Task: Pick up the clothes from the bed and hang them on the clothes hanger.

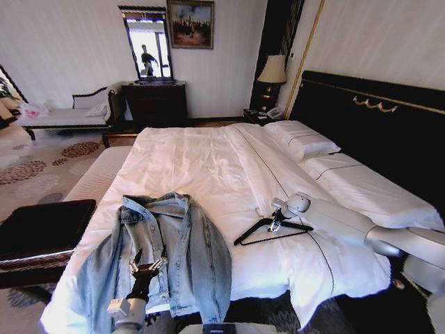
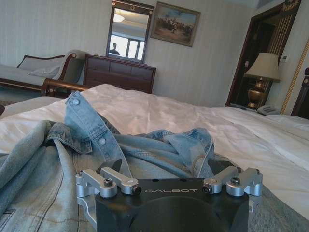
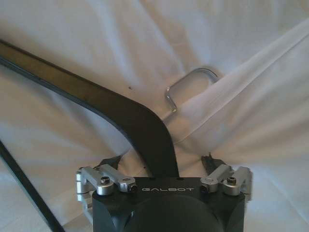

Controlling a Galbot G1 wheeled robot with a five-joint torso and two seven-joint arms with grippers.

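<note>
Working both arms over the bed [image 1: 208,160], with nothing hung yet; the jacket [image 1: 174,250] lies spread on the white sheet at the near corner, collar away from me, one sleeve trailing over the near edge; the clothes hanger [image 1: 272,229] lies flat on the sheet to the right of it, well apart from the denim, silver hook half sunk in a fold [image 3: 193,84]; my right gripper [image 1: 276,224] is down at the hanger's neck; in the right wrist view the black shoulder of the hanger [image 3: 145,130] runs straight in between my fingers [image 3: 108,162], which stand spread on either side of it and not pressed to it, so I log them as released, not yet grasping; my left gripper [image 1: 146,268] sits low over the jacket's front panel; the left wrist view shows my fingers [image 2: 116,165] parted above crumpled denim [image 2: 159,150], the collar flap with its snap buttons standing up just beyond, nothing pinched between them; judgement: early stage, both approaches made, no grasp closed; left to do, as I read it: clamp the hanger, lift it, take up the jacket, work the shoulders onto the hanger arms; the soft denim will likely sag and bunch when lifted by one point.
</note>
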